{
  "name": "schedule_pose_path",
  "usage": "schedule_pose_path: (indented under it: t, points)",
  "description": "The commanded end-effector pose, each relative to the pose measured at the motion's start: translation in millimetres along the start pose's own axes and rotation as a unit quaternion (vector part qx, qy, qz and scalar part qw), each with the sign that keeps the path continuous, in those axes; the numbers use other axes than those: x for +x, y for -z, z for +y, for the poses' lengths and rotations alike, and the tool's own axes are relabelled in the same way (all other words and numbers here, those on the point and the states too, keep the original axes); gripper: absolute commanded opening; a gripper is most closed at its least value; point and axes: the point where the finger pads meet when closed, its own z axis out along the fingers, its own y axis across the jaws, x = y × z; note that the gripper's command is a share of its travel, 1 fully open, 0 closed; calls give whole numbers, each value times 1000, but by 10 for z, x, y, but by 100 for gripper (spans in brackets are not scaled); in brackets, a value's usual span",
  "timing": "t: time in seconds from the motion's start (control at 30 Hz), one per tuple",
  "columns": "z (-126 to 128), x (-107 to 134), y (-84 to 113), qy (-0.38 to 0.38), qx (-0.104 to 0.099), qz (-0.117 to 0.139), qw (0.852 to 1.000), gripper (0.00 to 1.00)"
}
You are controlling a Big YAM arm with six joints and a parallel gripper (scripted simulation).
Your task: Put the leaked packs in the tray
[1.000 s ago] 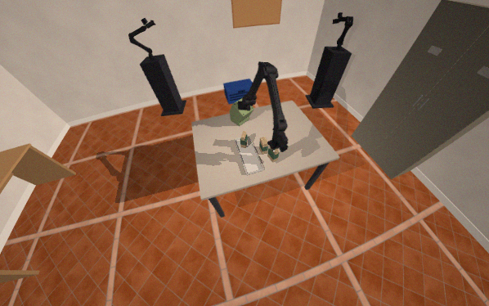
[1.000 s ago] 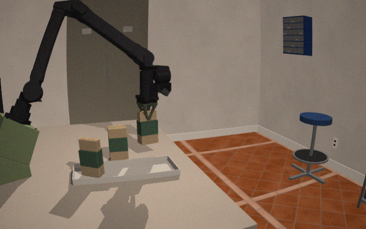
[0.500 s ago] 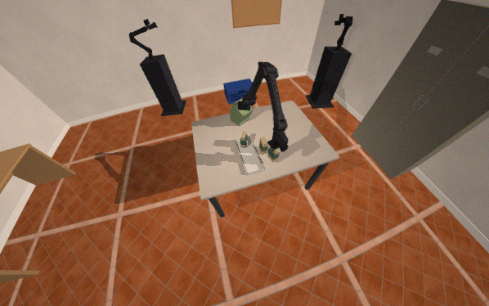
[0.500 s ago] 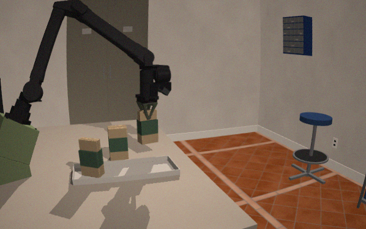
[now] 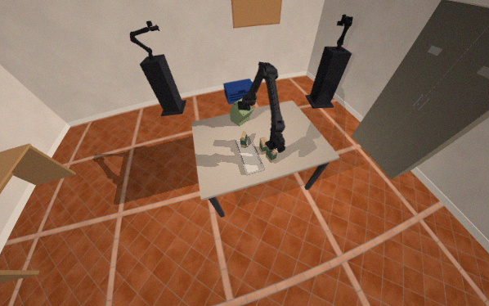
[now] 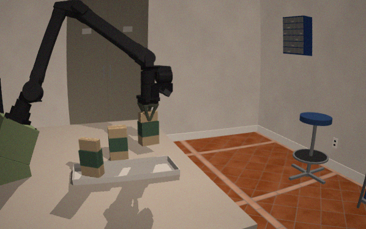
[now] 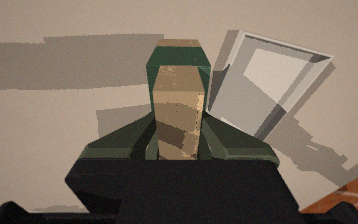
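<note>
Tan-and-green coffee packs, three of them, all upright, two of them on the pale table [image 6: 56,196]. The black arm [image 6: 108,33] reaches down from its green base [image 6: 10,147], and the gripper [image 6: 147,111] is clamped on the top of the far pack [image 6: 148,130], its green fingers pressing the pack's two sides. That pack is held up off the table top beyond the white tray [image 6: 126,177], near the table's edge. The middle pack [image 6: 118,142] stands just behind the tray's long side. The near pack [image 6: 91,157] looks to be at the tray's left end, possibly inside it, hard to say for sure. In the wrist view the tray corner [image 7: 326,59] sits just right of the held pack.
</note>
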Motion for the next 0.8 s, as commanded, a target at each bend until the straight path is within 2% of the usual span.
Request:
schedule_pose_path:
  t: [0.0, 0.1, 0.27, 0.33, 0.37, 0.43, 0.7, 0.77]
  points:
    - [-266, -15, 55, 5, 8, -9, 1000, 24]
    - [-459, -70, 121, 7, 11, -18, 1000, 24]
    - [-831, -39, 138, 8, 12, -18, 1000, 24]
    - [-831, -39, 138, 8, 12, -18, 1000, 24]
    - [-855, -83, 339, 14, 19, -36, 999, 24]
    - [-1048, 19, 141, 7, 13, -17, 1000, 24]
    - [-1504, 143, 148, 6, 13, -14, 1000, 24]
    - [-1536, 99, 303, 12, 20, -27, 999, 24]
